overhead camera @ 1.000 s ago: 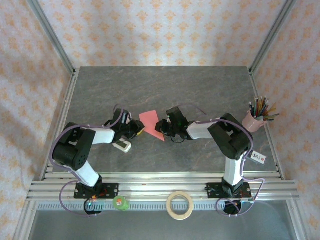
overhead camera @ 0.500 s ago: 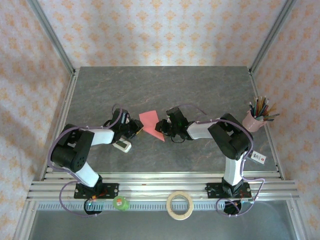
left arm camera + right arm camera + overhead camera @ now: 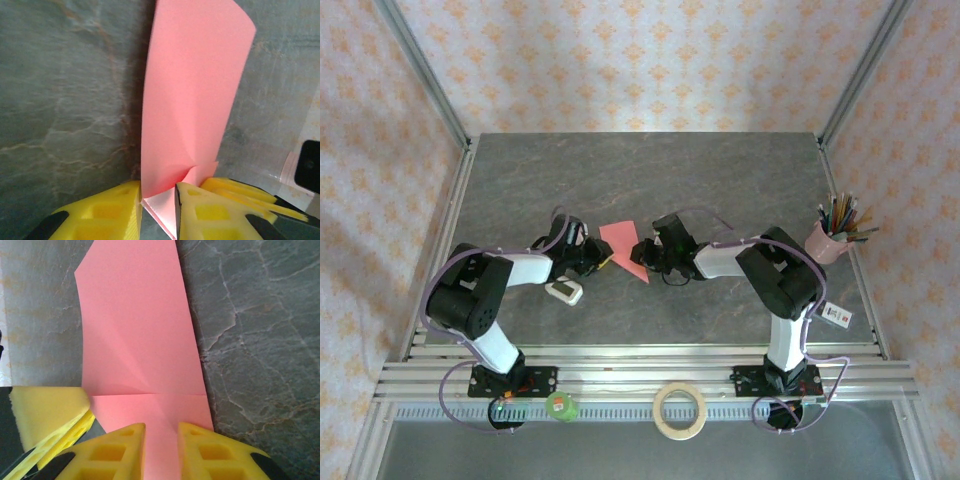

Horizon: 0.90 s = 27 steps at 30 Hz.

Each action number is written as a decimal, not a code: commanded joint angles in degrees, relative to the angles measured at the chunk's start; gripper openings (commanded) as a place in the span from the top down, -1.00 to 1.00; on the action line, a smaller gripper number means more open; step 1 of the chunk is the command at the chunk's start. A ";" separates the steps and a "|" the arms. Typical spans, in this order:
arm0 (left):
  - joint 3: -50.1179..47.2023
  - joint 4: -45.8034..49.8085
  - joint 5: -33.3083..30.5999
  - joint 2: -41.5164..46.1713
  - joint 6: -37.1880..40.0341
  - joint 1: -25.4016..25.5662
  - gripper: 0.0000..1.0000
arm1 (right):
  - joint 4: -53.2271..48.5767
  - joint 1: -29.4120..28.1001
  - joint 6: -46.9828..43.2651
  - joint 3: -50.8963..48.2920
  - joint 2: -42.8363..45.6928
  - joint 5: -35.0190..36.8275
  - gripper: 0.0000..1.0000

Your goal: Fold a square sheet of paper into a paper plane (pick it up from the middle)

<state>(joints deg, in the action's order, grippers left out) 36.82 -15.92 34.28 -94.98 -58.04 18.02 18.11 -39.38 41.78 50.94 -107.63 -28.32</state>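
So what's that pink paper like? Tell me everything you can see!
The pink paper is thin, plain and pink-red all over. It is already folded narrower, with sharp creases and a pointed near end. It sits over the middle of the grey stone-look table. The left gripper has one edge between its still open yellow fingers, and that side stands up and curves. The other edge runs between the right gripper fingers; whether they squeeze it is unclear.
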 commanded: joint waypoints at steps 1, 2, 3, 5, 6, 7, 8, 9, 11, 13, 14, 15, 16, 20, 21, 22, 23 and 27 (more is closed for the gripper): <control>1.59 0.24 1.93 0.10 1.61 0.26 0.53 | -2.82 0.53 -1.13 -1.71 -2.38 1.58 0.52; 1.68 0.55 1.61 0.09 1.76 0.26 0.53 | -2.87 0.53 -1.12 -1.67 -2.42 1.52 0.52; 1.83 1.36 0.98 0.24 1.87 0.26 0.52 | -2.82 0.53 -1.12 -1.72 -2.48 1.53 0.52; 2.11 4.30 -1.70 0.70 2.89 0.14 0.46 | -2.76 0.53 -1.17 -1.81 -2.41 1.65 0.52; 2.26 5.62 -2.90 0.91 3.29 0.17 0.44 | -2.81 0.53 -1.11 -1.85 -2.43 1.64 0.52; 2.29 6.89 -4.09 1.02 3.74 0.09 0.39 | -2.66 0.57 -1.08 -1.89 -2.47 1.65 0.52; 2.29 7.90 -4.97 1.19 4.03 -0.01 0.34 | -2.65 0.57 -1.04 -1.90 -2.43 1.52 0.52; 2.29 8.36 -5.44 1.28 4.31 -0.04 0.33 | -2.64 0.53 -1.08 -1.94 -2.40 1.56 0.52; 2.25 8.54 -5.55 1.55 4.58 -0.09 0.32 | -2.65 0.53 -1.09 -1.98 -2.55 1.53 0.52; 2.20 8.21 -5.38 1.64 4.53 -0.09 0.33 | -2.58 0.53 -1.16 -1.98 -2.50 1.49 0.52; 2.23 8.06 -5.28 1.68 4.58 -0.09 0.34 | -2.64 0.53 -1.14 -1.98 -2.60 1.49 0.52; 2.29 8.02 -5.28 1.73 4.53 -0.09 0.38 | -2.56 0.53 -1.14 -1.98 -2.59 1.36 0.52; 2.40 8.02 -5.28 1.81 4.64 -0.09 0.41 | -2.47 0.53 -1.12 -2.08 -2.58 1.39 0.52; 2.71 8.01 -5.00 1.65 4.90 -0.09 0.54 | -2.42 0.55 -1.14 -2.07 -2.68 1.33 0.52; 2.65 8.07 -5.10 1.72 4.99 -0.09 0.55 | -2.38 0.54 -1.15 -2.16 -2.68 1.27 0.52; 2.73 8.25 -5.33 1.79 5.05 -0.09 0.55 | -2.32 0.53 -1.16 -2.17 -2.84 1.30 0.52; 2.73 8.51 -5.68 1.96 5.22 -0.12 0.55 | -2.34 0.52 -1.17 -2.24 -2.78 1.29 0.52; 3.30 9.03 -6.16 2.60 5.84 -0.09 0.63 | -2.33 0.55 -1.10 -2.33 -2.95 1.22 0.52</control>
<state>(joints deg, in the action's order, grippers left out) 38.35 -9.06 29.69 -94.24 -53.78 18.00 18.87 -39.31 41.80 50.61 -107.74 -28.58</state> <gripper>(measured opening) 0.193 0.242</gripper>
